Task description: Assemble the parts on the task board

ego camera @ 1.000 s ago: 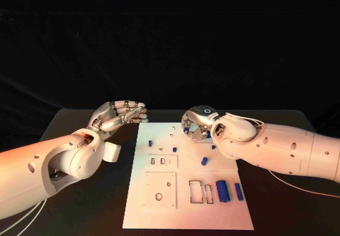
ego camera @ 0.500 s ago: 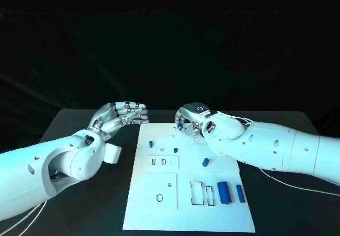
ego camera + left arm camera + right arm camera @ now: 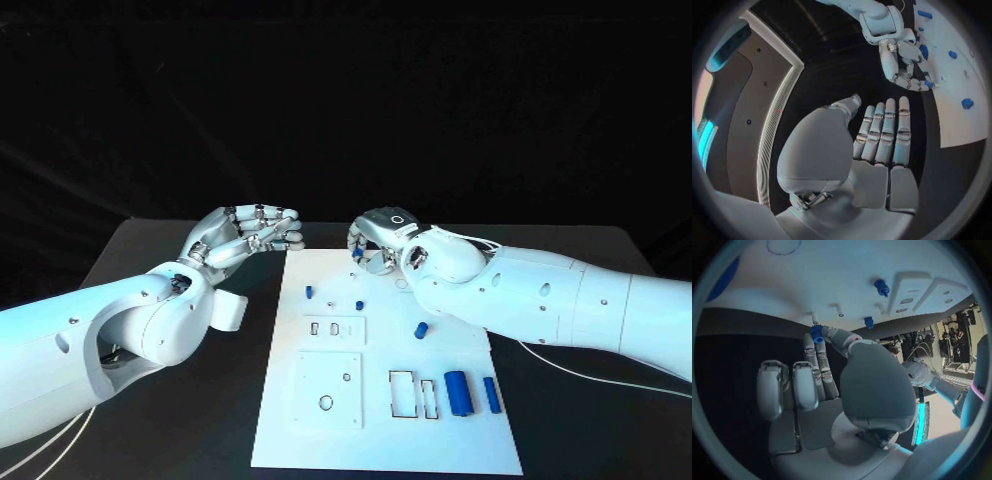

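Up close, right hand [image 3: 826, 370] pinching a small blue part [image 3: 816, 332] at the task board's [image 3: 462, 440] far edge, left hand [image 3: 248, 235] curled, holding nothing.

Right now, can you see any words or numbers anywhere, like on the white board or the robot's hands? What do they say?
There are none to read.
Task board: holes and outlined slots, no letters or numbers.
Blue parts: plain.
Right hand: a small ring mark on a dark patch on its back, not a letter; it pinches a small blue part.
Left hand: no writing.
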Robot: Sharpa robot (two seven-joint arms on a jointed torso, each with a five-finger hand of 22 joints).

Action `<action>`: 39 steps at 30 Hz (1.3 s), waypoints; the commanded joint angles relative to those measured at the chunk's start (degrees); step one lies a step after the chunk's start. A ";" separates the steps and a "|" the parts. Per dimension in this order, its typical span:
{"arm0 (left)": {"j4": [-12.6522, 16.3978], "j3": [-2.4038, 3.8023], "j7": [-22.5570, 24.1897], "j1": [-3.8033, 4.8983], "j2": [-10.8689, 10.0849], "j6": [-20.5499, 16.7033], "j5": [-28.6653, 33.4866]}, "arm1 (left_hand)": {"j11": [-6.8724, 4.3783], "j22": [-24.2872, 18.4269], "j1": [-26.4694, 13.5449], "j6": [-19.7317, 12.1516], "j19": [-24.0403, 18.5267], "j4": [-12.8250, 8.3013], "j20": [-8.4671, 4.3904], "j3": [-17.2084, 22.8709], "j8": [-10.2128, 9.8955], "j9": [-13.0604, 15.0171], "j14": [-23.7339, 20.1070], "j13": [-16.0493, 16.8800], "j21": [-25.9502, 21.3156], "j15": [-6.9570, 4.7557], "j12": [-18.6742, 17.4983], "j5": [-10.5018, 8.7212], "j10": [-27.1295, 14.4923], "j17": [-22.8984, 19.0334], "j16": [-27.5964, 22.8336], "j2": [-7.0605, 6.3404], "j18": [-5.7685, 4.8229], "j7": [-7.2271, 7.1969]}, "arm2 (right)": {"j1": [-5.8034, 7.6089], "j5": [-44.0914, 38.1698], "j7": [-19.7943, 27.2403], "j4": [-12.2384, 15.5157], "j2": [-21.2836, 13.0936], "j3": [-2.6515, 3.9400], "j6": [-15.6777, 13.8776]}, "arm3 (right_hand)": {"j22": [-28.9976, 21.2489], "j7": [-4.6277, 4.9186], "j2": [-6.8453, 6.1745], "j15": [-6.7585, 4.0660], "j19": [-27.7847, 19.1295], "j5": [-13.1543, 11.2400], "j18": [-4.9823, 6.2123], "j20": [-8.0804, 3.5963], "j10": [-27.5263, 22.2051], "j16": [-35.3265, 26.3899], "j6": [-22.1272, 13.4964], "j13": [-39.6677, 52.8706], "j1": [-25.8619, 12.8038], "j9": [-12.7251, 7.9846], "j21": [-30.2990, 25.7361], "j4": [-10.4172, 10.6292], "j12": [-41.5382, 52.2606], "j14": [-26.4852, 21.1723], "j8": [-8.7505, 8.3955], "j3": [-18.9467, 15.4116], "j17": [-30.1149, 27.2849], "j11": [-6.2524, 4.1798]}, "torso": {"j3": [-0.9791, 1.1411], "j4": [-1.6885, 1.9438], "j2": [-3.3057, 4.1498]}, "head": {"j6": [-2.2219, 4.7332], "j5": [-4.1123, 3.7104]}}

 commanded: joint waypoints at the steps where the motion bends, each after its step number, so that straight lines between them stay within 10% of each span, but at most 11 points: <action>1: 0.23 0.07 0.41 0.16 0.14 1.10 0.19 | 0.04 -0.07 0.14 -0.02 0.10 0.13 0.24 0.35 -0.29 -0.05 0.04 -0.03 -0.30 0.25 -0.39 0.18 0.26 0.08 -0.39 0.25 0.74 0.63 | -0.05 -0.25 0.40 -0.47 0.39 0.01 0.00 | 1.65 -0.04 1.27 -0.35 -0.09 0.14 -0.45 -0.14 1.82 0.33 -0.46 3.38 1.86 0.07 0.16 -0.87 0.17 2.12 0.29 1.12 0.04 -2.09 | -0.01 0.09 0.04 | -0.19 0.06; 39: 0.29 0.08 0.26 0.56 -0.06 1.32 0.19 | 0.04 -0.13 0.18 -0.06 0.11 0.02 0.25 0.49 -0.35 -0.08 0.03 -0.04 -0.35 0.26 -0.56 0.18 0.27 0.13 -0.50 0.15 0.74 0.62 | -0.41 0.28 1.04 -2.45 1.47 -0.02 2.81 | 1.20 0.06 0.98 -0.22 -0.44 0.06 -0.33 -0.03 1.60 0.19 -0.85 3.66 1.33 0.39 -0.12 -0.74 -0.01 2.03 0.28 1.11 -0.36 -1.96 | -0.03 0.14 0.26 | -0.66 0.14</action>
